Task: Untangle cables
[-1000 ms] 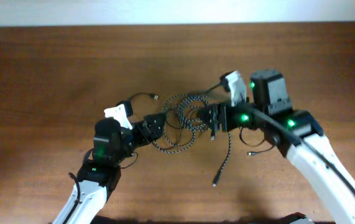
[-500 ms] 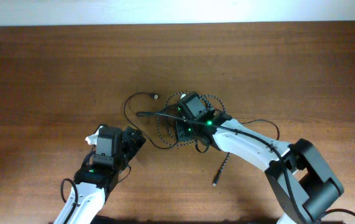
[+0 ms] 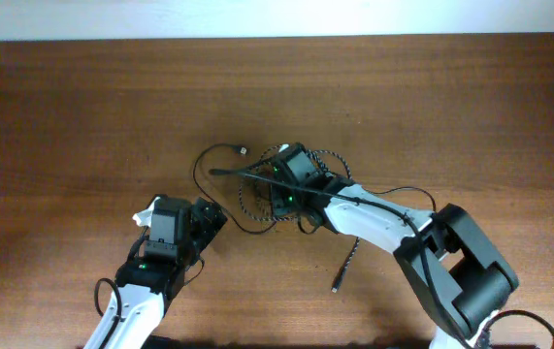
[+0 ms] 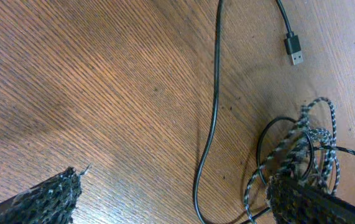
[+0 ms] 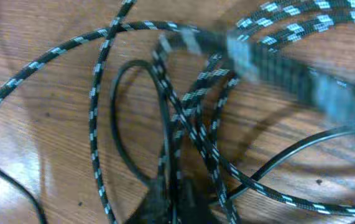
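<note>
Jaws of the left gripper (image 3: 211,217) stand wide and empty toward the tabletop's (image 3: 82,107) front edge, with the thin black cable (image 4: 216,93) looping just right of it. At mid-tabletop, nearer the knot, the right gripper (image 5: 168,202) is pinched shut on the thin black cable (image 5: 94,93).

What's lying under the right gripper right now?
Loops of the braided cable cross the thin black cable on the wooden table. The right gripper, shut, sits among those strands. From overhead it covers the knot's middle, so whether a strand is pinched is hidden.
</note>
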Action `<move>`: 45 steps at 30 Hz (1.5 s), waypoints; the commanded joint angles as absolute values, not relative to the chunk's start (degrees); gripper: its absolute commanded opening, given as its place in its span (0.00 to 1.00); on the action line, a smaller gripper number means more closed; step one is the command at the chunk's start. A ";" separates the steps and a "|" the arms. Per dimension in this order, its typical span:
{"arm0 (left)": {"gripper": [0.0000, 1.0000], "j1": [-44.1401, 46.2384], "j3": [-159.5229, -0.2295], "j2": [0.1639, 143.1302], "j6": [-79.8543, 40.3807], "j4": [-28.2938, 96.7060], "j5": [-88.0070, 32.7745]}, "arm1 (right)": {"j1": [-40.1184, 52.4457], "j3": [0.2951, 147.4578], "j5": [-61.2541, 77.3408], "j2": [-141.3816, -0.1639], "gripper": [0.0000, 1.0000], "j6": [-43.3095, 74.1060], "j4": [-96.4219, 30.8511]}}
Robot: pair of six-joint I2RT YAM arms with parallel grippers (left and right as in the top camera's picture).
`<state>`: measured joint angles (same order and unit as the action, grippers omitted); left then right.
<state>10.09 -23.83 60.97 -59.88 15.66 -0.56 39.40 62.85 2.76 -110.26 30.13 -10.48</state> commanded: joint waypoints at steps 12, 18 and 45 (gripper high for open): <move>0.99 9.85 -23.92 60.77 -61.58 8.16 -14.13 | 39.35 63.02 8.82 -42.52 0.04 18.17 -25.15; 0.99 24.77 -23.92 64.53 -41.95 -9.63 -24.12 | 39.35 63.02 8.47 -41.78 0.04 18.17 -28.27; 0.03 -38.89 -24.05 26.83 -46.33 -1.80 -50.92 | -10.13 62.92 -19.16 -84.97 0.10 44.82 -58.50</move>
<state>-38.26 -23.88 26.89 -50.89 -4.27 -53.41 -4.99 63.20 -22.26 -85.45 45.87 -59.13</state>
